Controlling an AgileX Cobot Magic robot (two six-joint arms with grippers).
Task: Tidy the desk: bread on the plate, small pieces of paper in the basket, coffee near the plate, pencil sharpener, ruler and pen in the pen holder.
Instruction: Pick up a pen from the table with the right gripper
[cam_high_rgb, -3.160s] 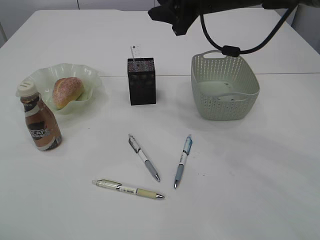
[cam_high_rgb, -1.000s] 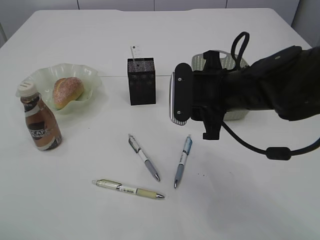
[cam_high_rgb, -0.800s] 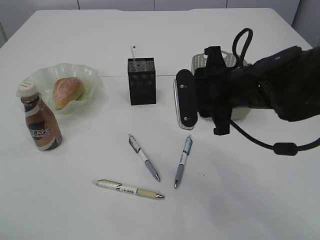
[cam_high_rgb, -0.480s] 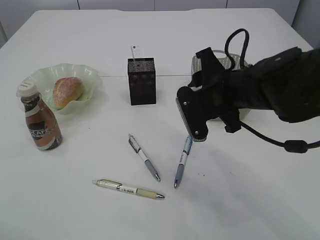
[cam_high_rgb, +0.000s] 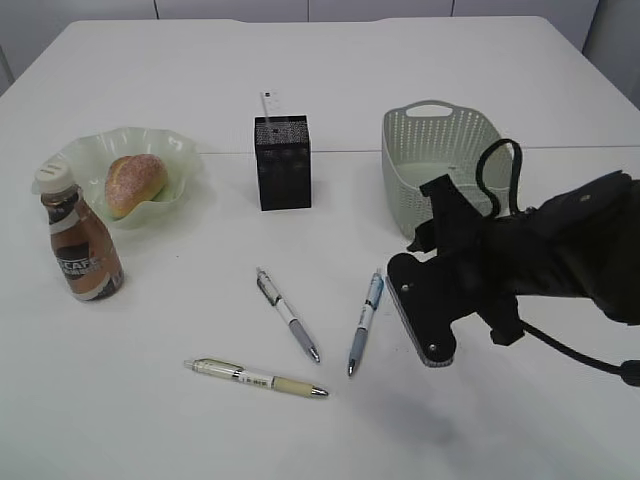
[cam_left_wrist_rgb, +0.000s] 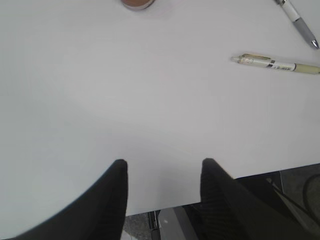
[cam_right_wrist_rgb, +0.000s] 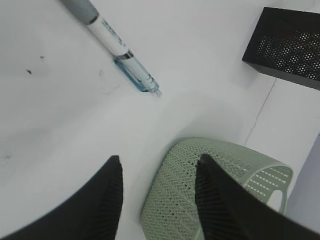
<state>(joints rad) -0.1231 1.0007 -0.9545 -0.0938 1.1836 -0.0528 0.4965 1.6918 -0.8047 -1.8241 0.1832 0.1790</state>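
Exterior view, three pens (cam_high_rgb: 288, 314) on desk (cam_high_rgb: 150, 420), one basket (cam_high_rgb: 443, 180), both grippers (cam_left_wrist_rgb: 162, 167) (cam_right_wrist_rgb: 157, 167) parted, empty.

Even, bright light from above washes my white surface (cam_high_rgb: 150, 420) nearly featureless — shadows are soft and faint, a dim grey patch just below my right gripper (cam_right_wrist_rgb: 157, 195). My dark fingers (cam_left_wrist_rgb: 112, 200) are blurred at close range — the wrist views look softer than the exterior one.
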